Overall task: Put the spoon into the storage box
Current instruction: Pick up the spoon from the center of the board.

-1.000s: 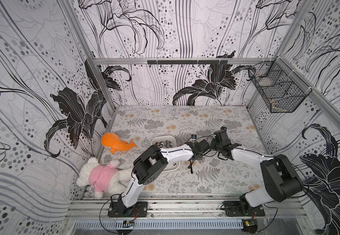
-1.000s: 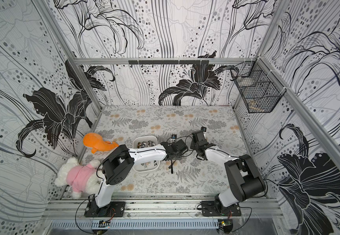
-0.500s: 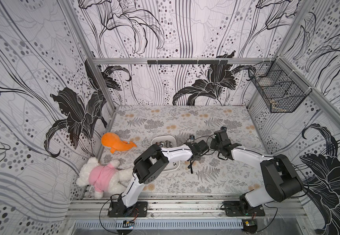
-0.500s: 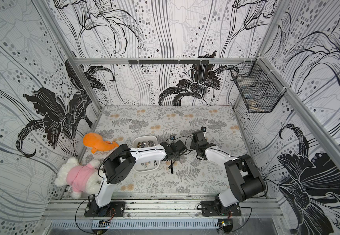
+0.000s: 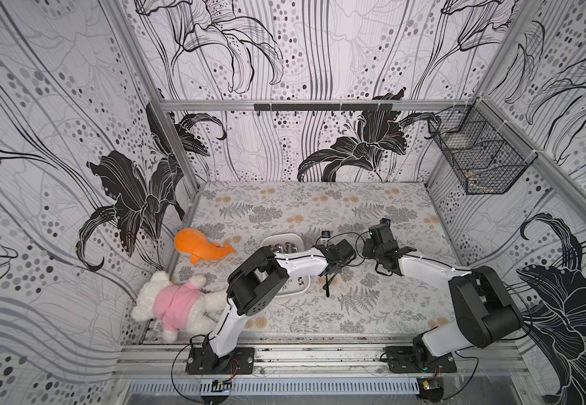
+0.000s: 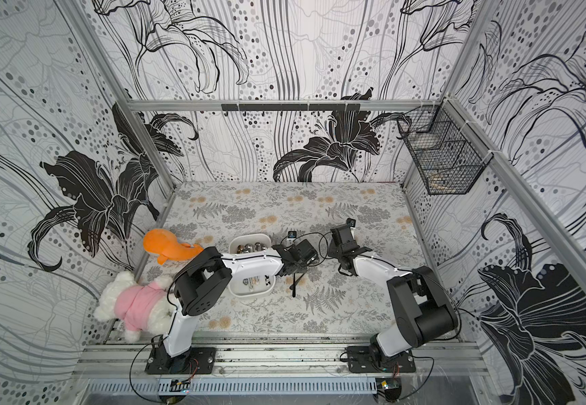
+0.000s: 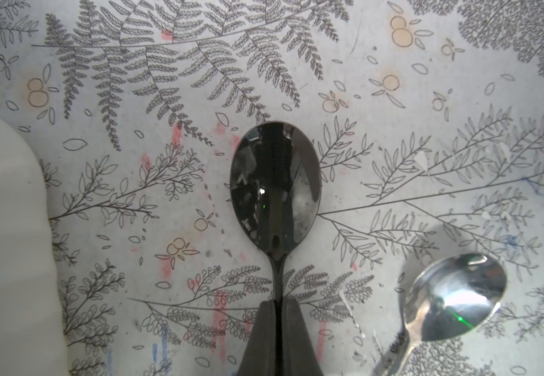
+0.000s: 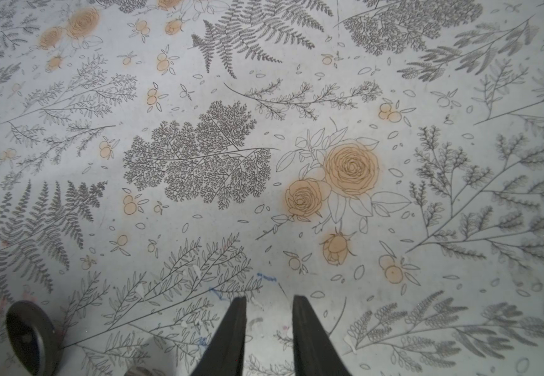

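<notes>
While the left arm is spanning the storage box (image 5: 298,289) in both top views, the left gripper (image 5: 329,274) is clamping the black spoon (image 5: 327,287) between closed jaws. The spoon is sitting just beside the box's right long side, near the middle of the worktop (image 5: 372,308), and pointing toward the front edge. The box is lying left of the worktop's middle, running front to back, with silver spoons (image 5: 283,247) resting at its far end.

Through the left wrist camera, the fingers (image 7: 264,338) are squeezing the spoon's neck, its glossy bowl showing ahead of them. Whether it is touching the worktop I cannot tell. A loose silver spoon (image 7: 453,299) is lying beside it, and the box's white wall (image 7: 7,244) is standing close by.

Through the right wrist camera, the right gripper (image 8: 269,312) is hanging over the worktop, jaws parted, gripping nothing.
</notes>
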`<act>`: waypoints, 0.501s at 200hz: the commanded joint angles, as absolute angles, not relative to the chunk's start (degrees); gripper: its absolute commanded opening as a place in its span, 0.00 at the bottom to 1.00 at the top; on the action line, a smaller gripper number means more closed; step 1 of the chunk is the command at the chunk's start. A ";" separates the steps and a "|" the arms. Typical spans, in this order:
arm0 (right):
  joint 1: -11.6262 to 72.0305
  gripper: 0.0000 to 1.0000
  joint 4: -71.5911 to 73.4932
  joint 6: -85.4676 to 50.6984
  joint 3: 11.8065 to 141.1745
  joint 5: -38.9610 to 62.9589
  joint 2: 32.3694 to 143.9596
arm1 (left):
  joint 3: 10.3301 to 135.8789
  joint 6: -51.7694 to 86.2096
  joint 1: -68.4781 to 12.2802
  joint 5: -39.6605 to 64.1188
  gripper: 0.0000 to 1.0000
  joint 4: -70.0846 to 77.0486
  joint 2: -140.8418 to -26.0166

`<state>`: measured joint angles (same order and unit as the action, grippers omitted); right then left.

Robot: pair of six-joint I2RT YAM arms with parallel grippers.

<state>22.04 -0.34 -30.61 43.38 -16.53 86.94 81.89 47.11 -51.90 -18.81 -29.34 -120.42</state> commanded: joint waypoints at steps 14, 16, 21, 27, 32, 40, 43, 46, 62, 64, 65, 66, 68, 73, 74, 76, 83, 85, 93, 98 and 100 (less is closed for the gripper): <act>22.15 0.29 -0.45 -31.32 43.68 -16.48 86.75 | 79.70 45.72 -51.24 -18.62 0.00 -30.31 -118.83; 22.15 0.29 -0.44 -31.30 43.68 -16.51 86.75 | 79.71 45.66 -51.24 -18.63 0.00 -30.21 -118.61; 22.15 0.29 -0.40 -31.30 43.68 -16.48 86.68 | 79.80 45.44 -51.20 -18.74 0.00 -29.87 -118.13; 22.15 0.29 -0.44 -31.33 43.68 -16.53 86.66 | 79.89 45.10 -51.24 -18.74 0.00 -29.36 -117.60; 22.15 0.29 -0.44 -31.29 43.67 -16.61 86.58 | 80.02 44.93 -51.32 -18.72 0.00 -29.06 -117.26; 22.15 0.29 -0.40 -31.33 43.58 -16.56 86.57 | 80.31 44.90 -51.33 -18.72 0.00 -29.09 -116.84; 22.15 0.29 -0.43 -31.34 43.53 -16.55 86.51 | 80.41 44.83 -51.33 -18.74 0.00 -29.09 -116.73; 22.15 0.29 -0.35 -31.34 43.52 -16.53 86.49 | 80.54 44.74 -51.33 -18.80 0.00 -29.09 -116.60; 22.15 0.29 -0.44 -31.22 43.56 -16.63 86.48 | 80.77 44.48 -51.33 -18.81 0.00 -29.09 -116.24; 22.15 0.29 -0.57 -31.27 43.54 -16.66 86.44 | 80.77 44.47 -51.33 -18.79 0.00 -29.09 -116.25; 22.15 0.29 -0.51 -31.28 43.52 -16.64 86.46 | 80.77 44.47 -51.33 -18.75 0.00 -29.09 -116.18; 22.15 0.29 -0.52 -31.24 43.56 -16.67 86.47 | 80.77 44.52 -51.33 -18.78 0.00 -29.09 -116.14; 22.15 0.29 -0.52 -31.25 43.56 -16.63 86.48 | 80.77 44.44 -51.33 -18.76 0.00 -29.09 -116.11; 22.10 0.29 -0.53 -31.24 43.51 -16.66 86.48 | 80.73 44.54 -51.33 -18.72 0.00 -29.01 -115.96; 22.08 0.29 -0.57 -31.26 43.51 -16.68 86.48 | 80.71 44.51 -51.33 -18.72 0.00 -28.96 -115.94; 22.13 0.29 -0.54 -31.28 43.53 -16.69 86.48 | 80.65 44.48 -51.39 -18.72 0.00 -28.84 -115.82; 22.15 0.29 -0.54 -31.25 43.51 -16.72 86.48 | 80.37 44.45 -51.48 -18.72 0.00 -28.51 -115.52; 22.15 0.29 -0.60 -31.26 43.51 -16.73 86.48 | 80.27 44.40 -51.50 -18.72 0.00 -28.44 -115.43; 22.15 0.29 -0.56 -31.29 43.52 -16.70 86.55 | 80.12 44.56 -51.57 -18.81 0.00 -28.09 -115.03; 22.15 0.29 -0.56 -31.25 43.65 -16.74 86.57 | 79.92 44.48 -51.57 -18.76 0.00 -27.88 -114.84; 22.15 0.29 -0.54 -31.28 43.61 -16.73 86.57 | 79.86 44.54 -51.59 -18.73 0.00 -27.82 -114.80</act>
